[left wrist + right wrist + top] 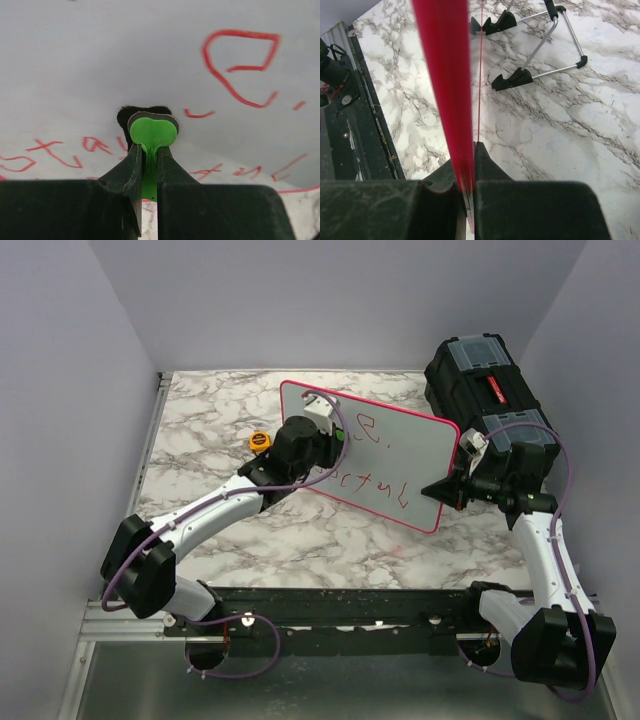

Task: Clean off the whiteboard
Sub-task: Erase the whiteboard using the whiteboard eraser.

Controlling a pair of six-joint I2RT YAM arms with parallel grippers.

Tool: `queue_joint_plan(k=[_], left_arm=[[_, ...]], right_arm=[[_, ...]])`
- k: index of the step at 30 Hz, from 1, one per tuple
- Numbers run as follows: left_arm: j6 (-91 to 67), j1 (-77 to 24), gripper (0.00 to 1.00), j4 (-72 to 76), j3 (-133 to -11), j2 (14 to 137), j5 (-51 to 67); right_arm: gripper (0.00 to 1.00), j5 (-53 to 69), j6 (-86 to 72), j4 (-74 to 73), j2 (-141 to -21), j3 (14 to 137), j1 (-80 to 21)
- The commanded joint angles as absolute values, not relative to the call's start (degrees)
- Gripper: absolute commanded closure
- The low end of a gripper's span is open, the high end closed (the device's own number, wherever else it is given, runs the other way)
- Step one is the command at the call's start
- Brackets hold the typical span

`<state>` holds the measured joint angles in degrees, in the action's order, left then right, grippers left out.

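At middle of the desk (300, 540), holding up the whiteboard (410, 445) tilted, with right tool (467, 165) clamped shut on its red rim at 3 o'clock. Pressing a green eraser (152, 131) on the white face with left tool (149, 152), closed on its handle. Seems the wiping step: red writing (240, 65) at 2, 4 and 8 o'clock of the eraser. Next, should sweep over those letters, keeping the board steady.

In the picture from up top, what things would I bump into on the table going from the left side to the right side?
First the small yellow-orange round thing → whiteboard → black toolbox.
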<state>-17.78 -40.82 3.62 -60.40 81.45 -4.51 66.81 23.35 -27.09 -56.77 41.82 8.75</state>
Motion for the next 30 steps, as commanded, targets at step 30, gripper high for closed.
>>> queue_joint_plan(k=[30], left_arm=[[-22.1,-45.8,1.00,3.0,-62.3,82.5,-7.7]], right_arm=[[0.99,70.1,25.6,-26.0,-57.5,43.0,8.5]])
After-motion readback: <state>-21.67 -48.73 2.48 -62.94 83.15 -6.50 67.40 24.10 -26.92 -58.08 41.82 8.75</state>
